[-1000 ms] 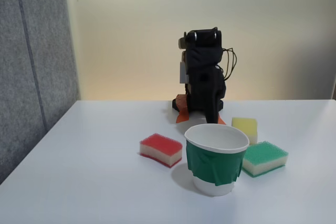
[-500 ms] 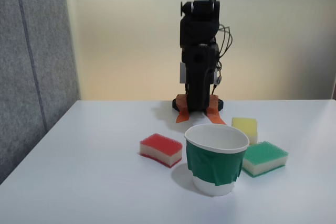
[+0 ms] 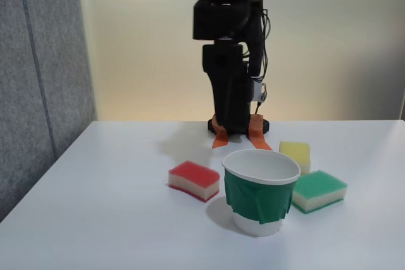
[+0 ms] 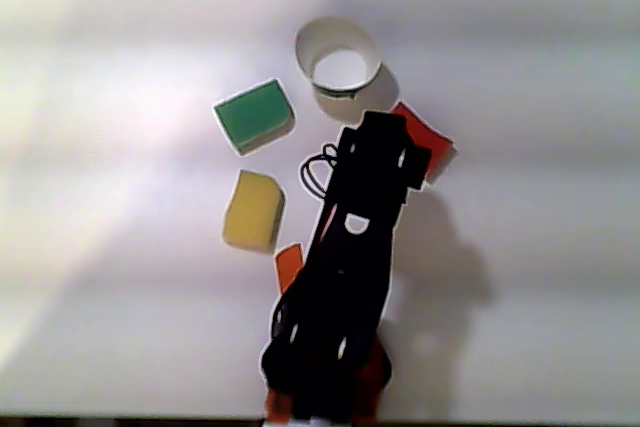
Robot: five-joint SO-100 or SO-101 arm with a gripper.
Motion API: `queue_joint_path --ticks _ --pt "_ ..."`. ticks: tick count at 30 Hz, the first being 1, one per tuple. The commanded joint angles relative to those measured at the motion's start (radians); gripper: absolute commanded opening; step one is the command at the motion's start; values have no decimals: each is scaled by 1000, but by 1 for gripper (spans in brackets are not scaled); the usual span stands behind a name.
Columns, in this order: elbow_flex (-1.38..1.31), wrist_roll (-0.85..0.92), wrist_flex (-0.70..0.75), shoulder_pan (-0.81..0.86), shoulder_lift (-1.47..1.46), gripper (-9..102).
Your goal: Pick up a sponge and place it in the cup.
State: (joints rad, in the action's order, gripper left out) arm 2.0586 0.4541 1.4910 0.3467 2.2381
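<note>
White desk and a pale wall are filling the fixed view, with a grey panel to the left of the cup (image 3: 261,191). The sponge (image 3: 194,179) is lying just left of the cup, untouched. Behind the cup, the arm (image 3: 229,61) is standing taller than a second ago, unfolding from its crouch, so the reach is only beginning.

From above, the arm (image 4: 345,277) is stretching toward the cup (image 4: 338,57), hiding most of the sponge (image 4: 430,137) beside it. Whether the pincer is spread or pressed together, I cannot tell.
</note>
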Motion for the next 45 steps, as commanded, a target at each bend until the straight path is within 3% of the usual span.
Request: queue_joint_path --ticks 1,16,29,38,45 --pt "-101 84 -6 48 -63 0" --pt "-387 230 -37 118 -407 0" --pt "-222 296 -221 123 -411 0" --pt "-160 302 -264 133 -394 0" --pt "-156 265 -284 135 -399 15"
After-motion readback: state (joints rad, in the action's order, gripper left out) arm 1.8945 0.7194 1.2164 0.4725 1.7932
